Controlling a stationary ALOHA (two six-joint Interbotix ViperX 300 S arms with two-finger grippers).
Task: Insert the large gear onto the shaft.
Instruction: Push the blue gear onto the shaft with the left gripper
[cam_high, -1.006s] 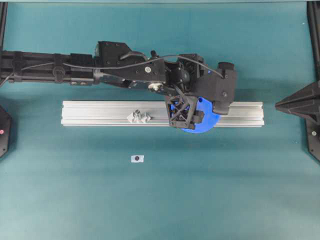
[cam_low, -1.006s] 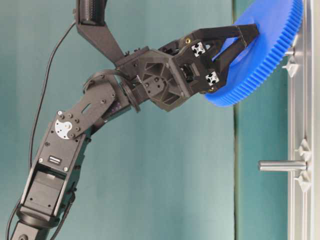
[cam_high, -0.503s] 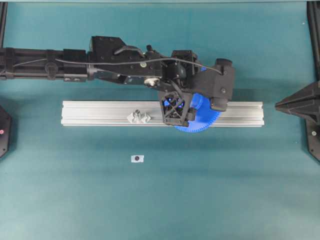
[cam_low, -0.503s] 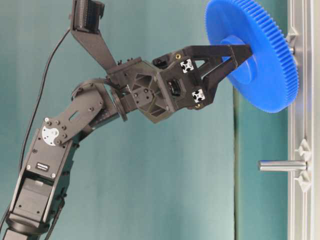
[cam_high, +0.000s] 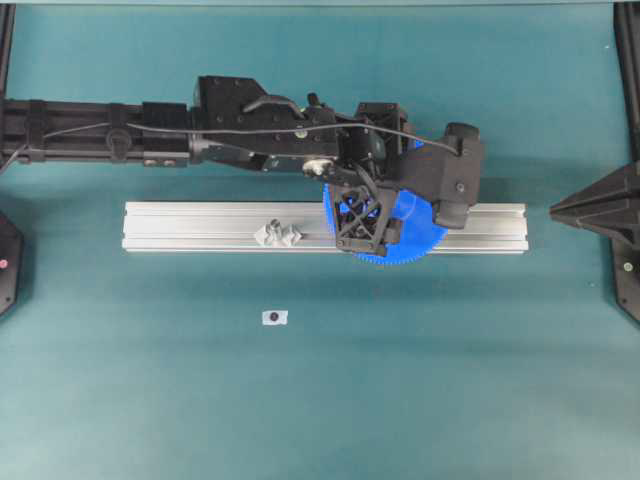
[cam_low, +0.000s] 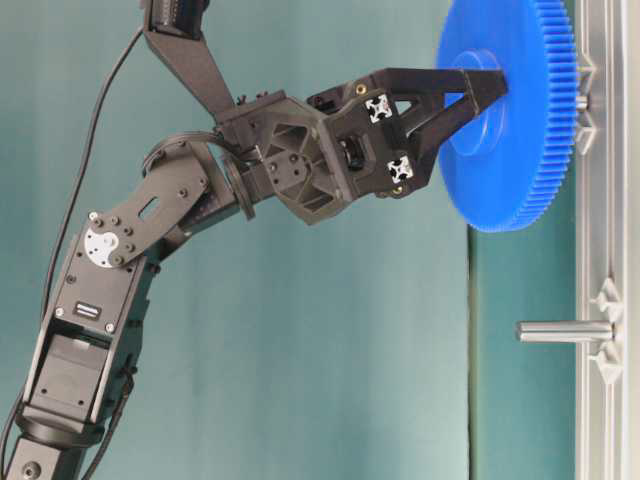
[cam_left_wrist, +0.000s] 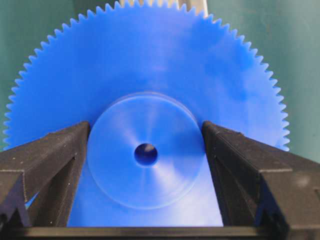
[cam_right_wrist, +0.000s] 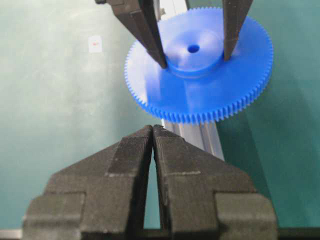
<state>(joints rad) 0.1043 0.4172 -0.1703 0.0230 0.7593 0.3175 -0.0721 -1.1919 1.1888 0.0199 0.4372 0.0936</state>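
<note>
1. Gear, large, blue (cam_high: 400, 235): in the overhead view it lay over the right half of a grey metal rail (cam_high: 200, 228), partly hidden under the left claw (cam_high: 372, 222), which reached in from the left. The far claw sat parked at the right edge, well apart. A small white tag (cam_high: 274, 317) lay on the green mat below the rail; any print on it was too small to read.

2. Table-level view: the gear (cam_low: 510, 110) stood face-on to the rail, gripped by its raised hub between the two fingers of the left claw (cam_low: 478, 90). A short pin tip (cam_low: 581, 101) showed just behind the gear. The tall thin shaft (cam_low: 565, 331) stuck out from the rail lower in this picture, well apart from the gear, its long axis running straight away from the rail. Judged: the centre hole must be brought into line with the shaft whose tip showed just behind the gear, and the left arm is the one placed to do it.

3. Left wrist view: fingers (cam_left_wrist: 47, 160) pressed on either side of the hub, jaws spread wide around it; the centre hole (cam_left_wrist: 145, 154) faced the camera squarely.

4. Right wrist view: right claw (cam_right_wrist: 153, 131) had its jaws pressed together, holding nothing; the gear (cam_right_wrist: 200, 75) lay ahead of it. No brand or lettering was readable anywhere.
</note>
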